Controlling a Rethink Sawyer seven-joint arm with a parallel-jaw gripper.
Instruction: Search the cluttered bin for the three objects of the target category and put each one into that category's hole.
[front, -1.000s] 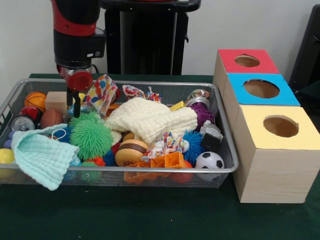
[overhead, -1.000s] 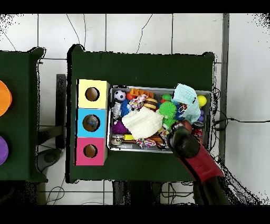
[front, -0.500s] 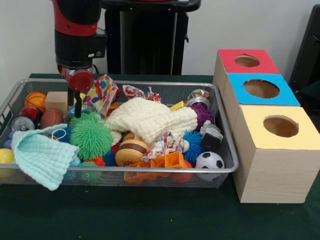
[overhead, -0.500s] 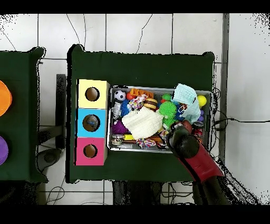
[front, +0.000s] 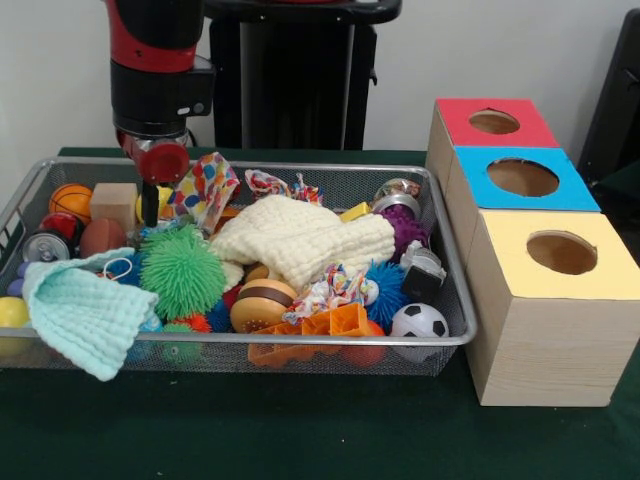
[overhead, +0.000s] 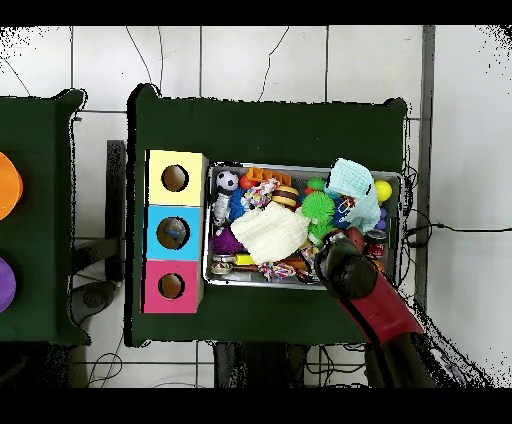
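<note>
Wire-mesh bin (front: 455, 335) of spiky rubber balls and knitted cloths, tool (front: 150, 212) upper left, grip state unclear

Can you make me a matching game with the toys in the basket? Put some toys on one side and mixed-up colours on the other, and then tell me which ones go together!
Toys:
1. spiky ball
2. soccer ball
3. knitted cloth
4. folded cloth hanging over the basket's front rim

Colours:
A. cream
B. light mint
C. bright green
D. black and white

Pairs: 1-C, 2-D, 3-A, 4-B
</note>
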